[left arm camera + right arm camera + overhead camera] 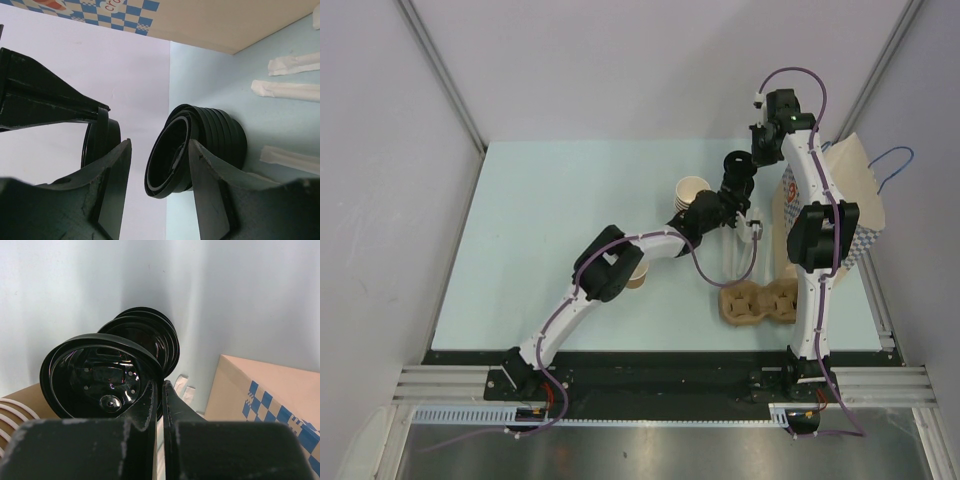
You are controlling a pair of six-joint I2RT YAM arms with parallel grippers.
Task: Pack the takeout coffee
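Observation:
No lidded tan cup shows in any view. A tan paper cup [638, 276] stands half hidden under my left arm's elbow; I see no lid on it. My right gripper [760, 150] [159, 384] is shut on the rim of one black lid [95, 375], held in the air; the lid also shows in the left wrist view [100, 141]. A stack of black lids [210, 140] [152, 332] stands upright just beyond it. My left gripper [743, 191] [160, 146] is open, its fingers either side of the stack's open end.
A stack of lidless tan cups [692, 192] stands left of the lids. A brown pulp cup carrier [760, 303] lies near the right arm. A kraft paper bag [855, 200] with a blue chequered print stands at right. White paper-wrapped sticks [290, 90] lie on the table.

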